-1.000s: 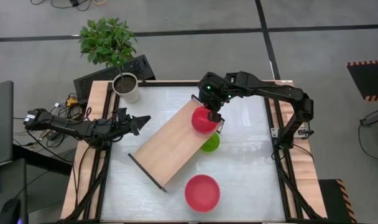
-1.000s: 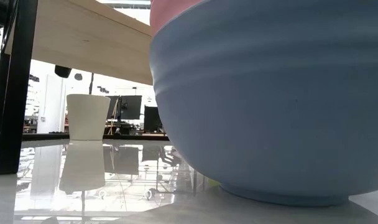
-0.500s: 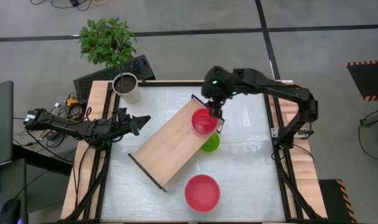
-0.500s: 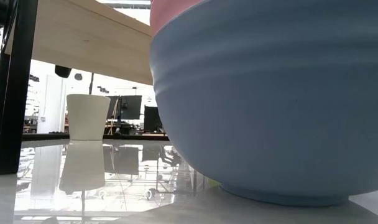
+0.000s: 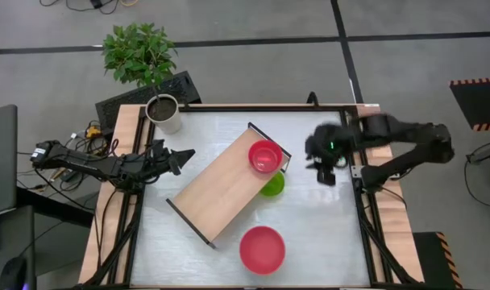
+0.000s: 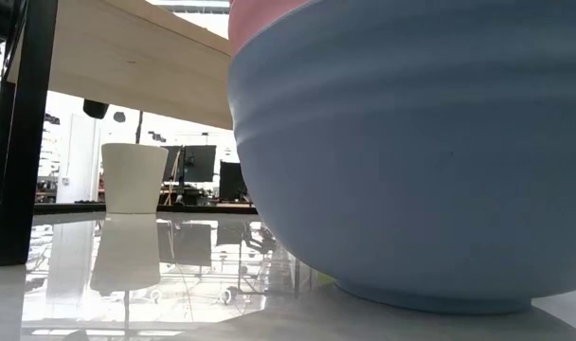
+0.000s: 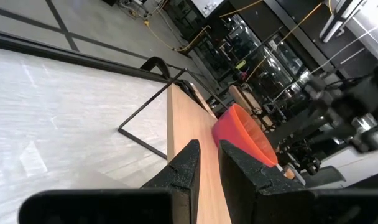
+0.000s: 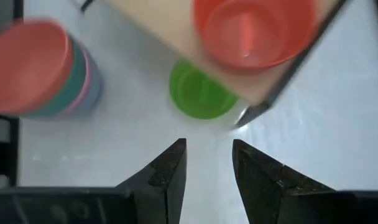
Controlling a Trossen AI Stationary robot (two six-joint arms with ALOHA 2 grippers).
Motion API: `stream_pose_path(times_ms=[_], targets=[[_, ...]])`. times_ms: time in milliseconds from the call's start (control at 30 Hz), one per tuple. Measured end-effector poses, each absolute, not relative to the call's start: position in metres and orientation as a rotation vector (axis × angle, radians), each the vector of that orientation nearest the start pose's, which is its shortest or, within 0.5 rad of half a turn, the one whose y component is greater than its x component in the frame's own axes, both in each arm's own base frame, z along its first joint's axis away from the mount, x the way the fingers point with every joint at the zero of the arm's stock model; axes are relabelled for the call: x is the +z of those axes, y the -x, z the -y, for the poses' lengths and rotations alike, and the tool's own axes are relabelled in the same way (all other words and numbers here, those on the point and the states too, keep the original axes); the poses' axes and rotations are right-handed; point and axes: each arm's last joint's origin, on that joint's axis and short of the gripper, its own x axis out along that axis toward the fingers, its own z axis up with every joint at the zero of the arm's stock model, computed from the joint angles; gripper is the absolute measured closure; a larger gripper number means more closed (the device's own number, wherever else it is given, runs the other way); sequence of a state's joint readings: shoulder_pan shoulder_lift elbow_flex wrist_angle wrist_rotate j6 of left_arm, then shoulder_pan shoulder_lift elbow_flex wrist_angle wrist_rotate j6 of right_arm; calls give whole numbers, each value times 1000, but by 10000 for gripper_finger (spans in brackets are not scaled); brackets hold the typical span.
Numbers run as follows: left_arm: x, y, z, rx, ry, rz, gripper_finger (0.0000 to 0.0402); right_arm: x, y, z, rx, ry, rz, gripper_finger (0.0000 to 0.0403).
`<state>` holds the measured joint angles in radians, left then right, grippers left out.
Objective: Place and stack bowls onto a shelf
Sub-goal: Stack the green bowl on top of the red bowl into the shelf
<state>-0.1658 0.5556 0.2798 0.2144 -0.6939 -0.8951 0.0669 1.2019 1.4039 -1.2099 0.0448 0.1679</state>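
Note:
The shelf (image 5: 221, 189) lies slantwise across the table's middle. A small red bowl (image 5: 265, 155) stands upright on its far right end, also seen in the right wrist view (image 8: 251, 31). A small yellow-green bowl (image 5: 271, 184) sits on the table, partly under that end. A stack of larger bowls (image 5: 262, 249), red on top, stands near the front edge. My right gripper (image 5: 324, 165) hovers open over the table right of the shelf, holding nothing. My left gripper (image 5: 180, 157) waits at the table's left, level, with a narrow gap between its fingers (image 7: 190, 165).
A white plant pot (image 5: 164, 113) stands at the far left corner. In the low view the stack's blue bottom bowl (image 6: 411, 161) fills the foreground, with the shelf's black end frame (image 6: 13, 133) at the left. Bare table lies right of the shelf.
My right gripper has let go of the small red bowl and drawn back toward the table's right edge, rising a little. The bowl stays upright on the shelf's far right end. Nothing else has moved.

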Motion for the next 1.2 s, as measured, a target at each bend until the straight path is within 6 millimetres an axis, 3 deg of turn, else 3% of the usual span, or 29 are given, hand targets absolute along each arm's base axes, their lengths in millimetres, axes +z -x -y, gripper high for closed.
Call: stream_pose_path(times_ms=[167, 367, 767, 1033, 1200], targets=[[227, -139, 4, 520, 842, 173, 358, 321, -213, -33, 41, 9, -961, 248], [225, -139, 4, 526, 850, 161, 358, 281, -233, -41, 145, 183, -1031, 248], [224, -138, 4, 533, 844, 144, 358, 234, -272, -49, 320, 442, -1142, 248], [223, -138, 4, 534, 842, 140, 358, 207, -292, -52, 372, 514, -1167, 248], [221, -138, 4, 543, 851, 126, 358, 203, -297, -47, 342, 498, -1164, 255]])
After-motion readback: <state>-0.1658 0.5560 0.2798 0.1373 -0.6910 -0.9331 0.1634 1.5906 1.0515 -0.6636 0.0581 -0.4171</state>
